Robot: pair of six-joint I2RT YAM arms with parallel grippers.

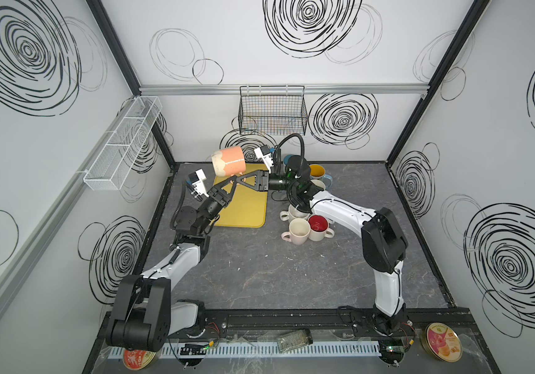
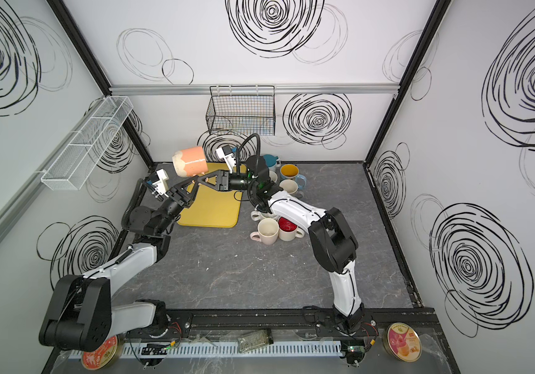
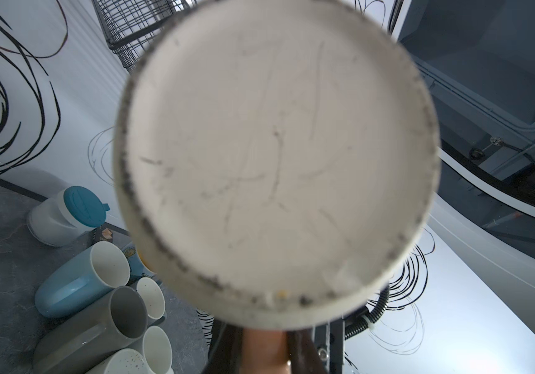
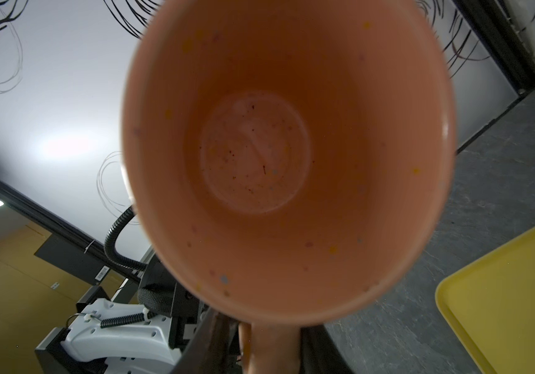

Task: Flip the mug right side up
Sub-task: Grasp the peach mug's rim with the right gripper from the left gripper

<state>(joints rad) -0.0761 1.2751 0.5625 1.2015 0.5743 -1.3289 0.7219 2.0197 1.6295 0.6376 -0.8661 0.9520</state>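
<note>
Currently the peach-glazed ceramic mug with a cream base (image 1: pixel 229 160) hangs in the air on its side, above the far edge of the flat yellow plastic tray (image 1: pixel 246 210), base turned toward the left arm and mouth toward the right arm. Its peach loop handle (image 3: pixel 263 353) points downward, and both grippers meet there. The left gripper (image 1: pixel 234 181) is clamped shut on the handle. The right gripper (image 4: pixel 269 336) has a finger on each side of the same handle, but I cannot tell whether it is pressing yet. Judging by the material, the mug is stiff, fairly heavy and breakable, with a glaze that metal fingers could slide on. The handle is the sound place to hold it, though a body slung off one loop may swing as it is tipped upright, and the grey stone-patterned tabletop (image 1: pixel 259 275) below would not forgive a drop. Only the left wrist view shows the base, which is scuffed with a dark gritty ring. Only the right wrist view looks inside, where the mug is empty but for a few specks. Neither wrist view reveals its height or tilt. Both top views do, along with the cluster of upright cream mugs (image 1: pixel 298 230) standing near the tray
</note>
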